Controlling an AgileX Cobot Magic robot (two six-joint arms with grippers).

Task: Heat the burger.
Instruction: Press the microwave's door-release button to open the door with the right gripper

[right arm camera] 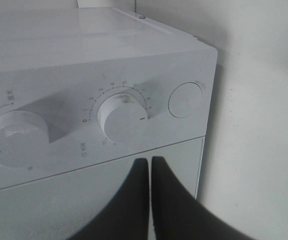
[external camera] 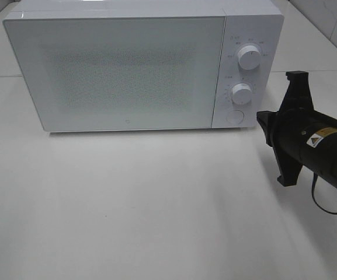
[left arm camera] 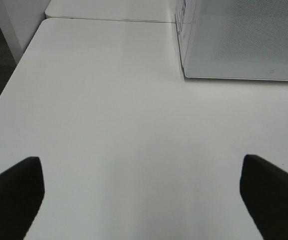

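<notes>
The burger shows in no view. A white microwave stands at the back of the table with its door shut; its frosted door lets nothing inside be seen. My right gripper is shut and empty, rolled on its side, hovering just right of the control panel near the round button. In the right wrist view its closed fingertips point at the door's edge below the timer knob. My left gripper is open and empty over bare table, left of the microwave's corner.
The control panel carries an upper knob, a lower knob and the round button. The white table spreads in front of the microwave. Its left edge drops off beside my left gripper.
</notes>
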